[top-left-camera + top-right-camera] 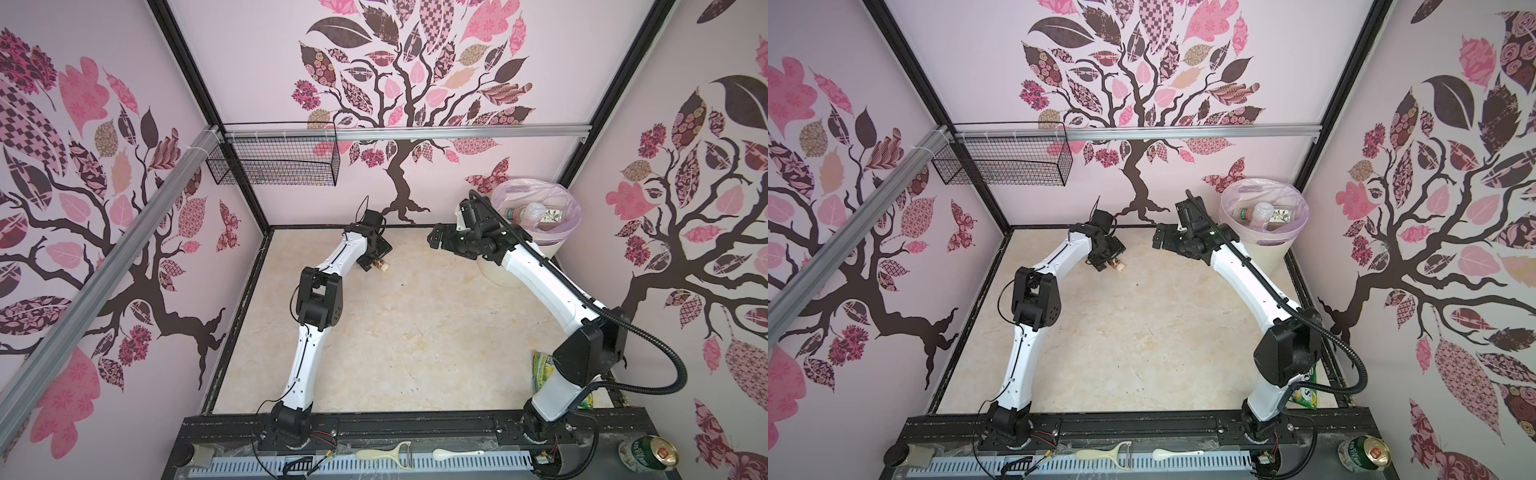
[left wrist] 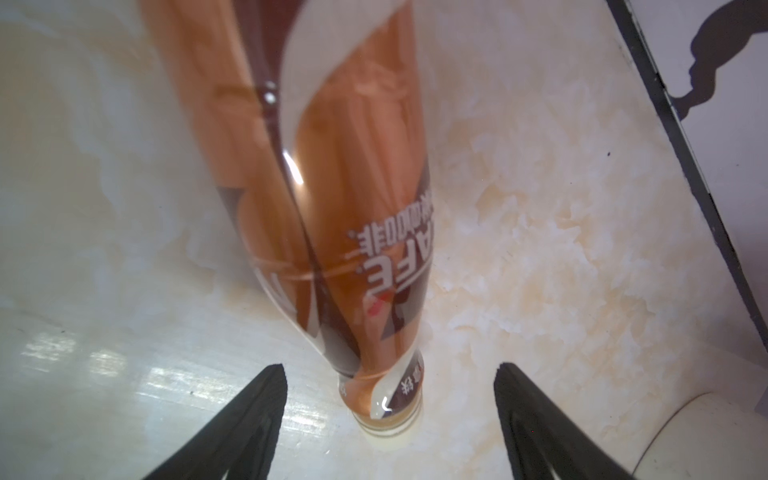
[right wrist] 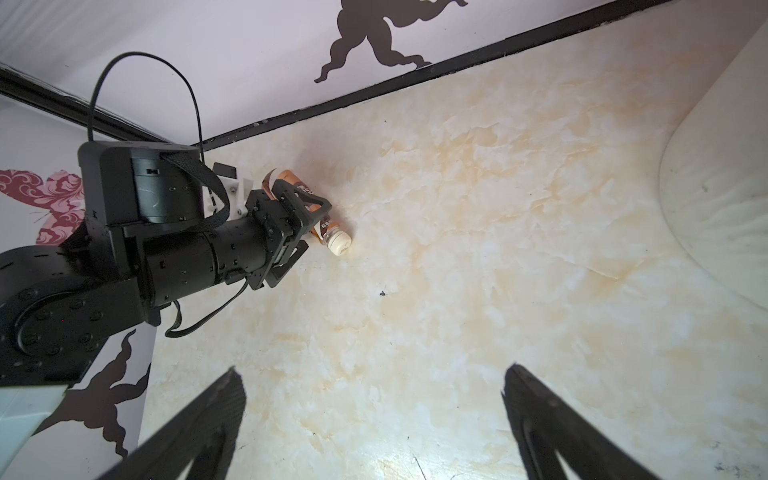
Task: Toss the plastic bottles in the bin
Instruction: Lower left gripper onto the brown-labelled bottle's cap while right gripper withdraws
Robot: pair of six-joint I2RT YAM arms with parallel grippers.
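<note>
Brown-wrapped bottle [image 2: 332, 208]: lies on its side on the marbled tabletop [image 1: 415, 332], toward the rear and left of centre. Its cream cap points toward the bin side. The right wrist view shows the cap resting on the surface, well clear of the back wall.

Left gripper [image 2: 390, 370]: positioned directly over this bottle, with one finger on each side of the neck. The jaws stand partly open. The left wrist view shows bare tabletop between each fingertip [image 2: 272, 380] and the neck, so nothing is gripped. In both top views the gripper body hides most of the bottle; only the cap end is exposed.

Peeler [image 1: 386, 453]: lies on the front rail, outside the work surface.

Right gripper [image 3: 374, 386]: hangs over the tabletop right of centre, just beside the bin. The jaws are spread wide and hold nothing. Its wrist view looks across the table at the left gripper and the bottle.

Spoon [image 1: 457, 454]: lies on the front rail, right of the peeler.

Bin [image 1: 550, 251]: stands in the rear right corner, lined with a lilac bag. Clear bottles [image 1: 534, 212] already lie inside it.

Snack bag [image 1: 542, 365]: lies at the right table edge, partly behind the right arm.

Green can [image 1: 648, 455]: lies on the front rail at far right.
</note>
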